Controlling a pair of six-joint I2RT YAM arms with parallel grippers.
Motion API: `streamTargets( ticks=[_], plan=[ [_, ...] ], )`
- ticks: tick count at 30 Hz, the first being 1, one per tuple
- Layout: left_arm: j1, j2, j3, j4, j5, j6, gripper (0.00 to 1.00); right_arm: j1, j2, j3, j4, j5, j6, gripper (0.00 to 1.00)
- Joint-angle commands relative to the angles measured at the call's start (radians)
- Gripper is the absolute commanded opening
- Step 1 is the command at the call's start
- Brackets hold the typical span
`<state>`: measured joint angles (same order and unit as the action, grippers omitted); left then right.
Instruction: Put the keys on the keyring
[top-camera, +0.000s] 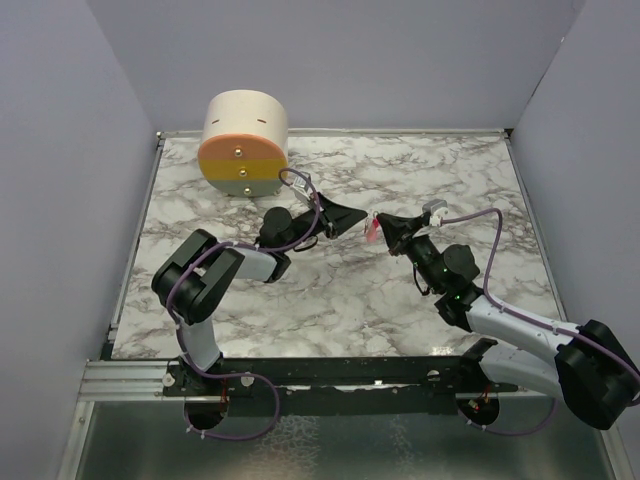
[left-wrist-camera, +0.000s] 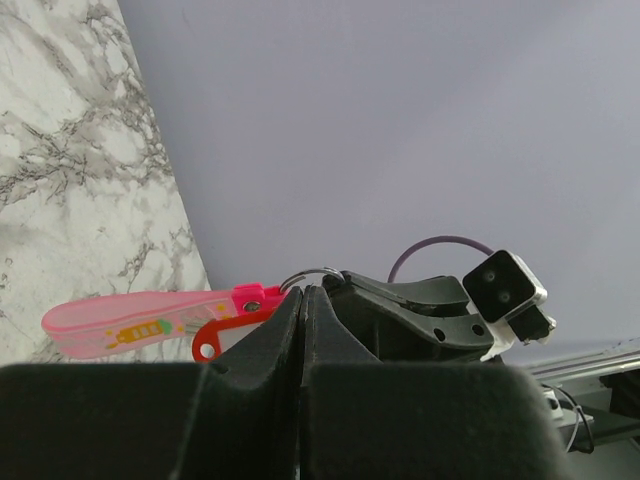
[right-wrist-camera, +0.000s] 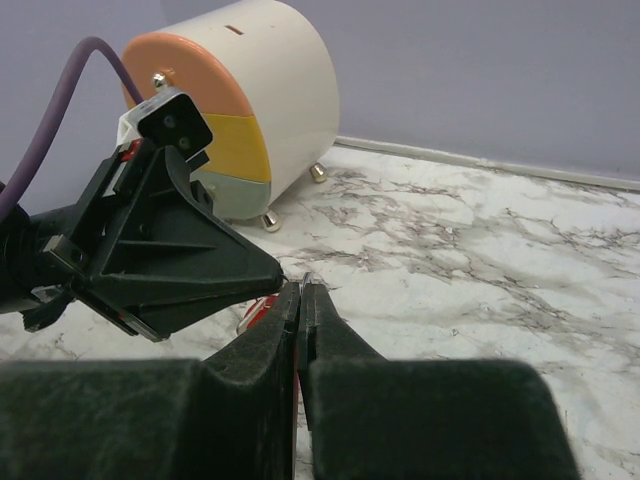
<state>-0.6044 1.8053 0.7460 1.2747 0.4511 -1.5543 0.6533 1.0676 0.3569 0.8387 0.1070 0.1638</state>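
a grey-veined white marble desk (top-camera: 400, 300) sits between plain lavender walls (top-camera: 400, 60), with a round cream container (top-camera: 245, 140) at its far left. above mid-desk the left tool (top-camera: 358, 216) and right tool (top-camera: 384, 222) meet tip to tip, both pinched shut. the keyring (left-wrist-camera: 140, 322) and the red keys (left-wrist-camera: 222, 333) hang there; which tool grips which is unclear.
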Motion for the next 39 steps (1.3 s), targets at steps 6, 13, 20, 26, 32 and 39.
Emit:
streamTargets(
  ticks=[6,13,20,26,32,39],
  plan=[
    [-0.014,0.017,0.047,0.051,-0.036,-0.01,0.0,0.003,0.007,-0.016,0.06,0.021,0.012,0.01],
    [-0.02,0.022,0.052,0.052,-0.05,-0.013,0.0,0.003,0.005,-0.022,0.073,0.016,0.016,0.01],
    [-0.023,0.029,0.053,0.06,-0.054,-0.02,0.0,0.003,-0.003,-0.027,0.076,0.015,0.02,0.01],
    [-0.026,0.033,0.058,0.062,-0.059,-0.021,0.0,0.003,-0.01,-0.031,0.08,0.016,0.021,0.01],
    [-0.03,0.04,0.058,0.066,-0.062,-0.023,0.0,0.003,-0.02,-0.037,0.083,0.019,0.021,0.01],
    [-0.034,0.047,0.06,0.072,-0.064,-0.026,0.0,0.003,-0.027,-0.041,0.092,0.014,0.022,0.01]
  ],
)
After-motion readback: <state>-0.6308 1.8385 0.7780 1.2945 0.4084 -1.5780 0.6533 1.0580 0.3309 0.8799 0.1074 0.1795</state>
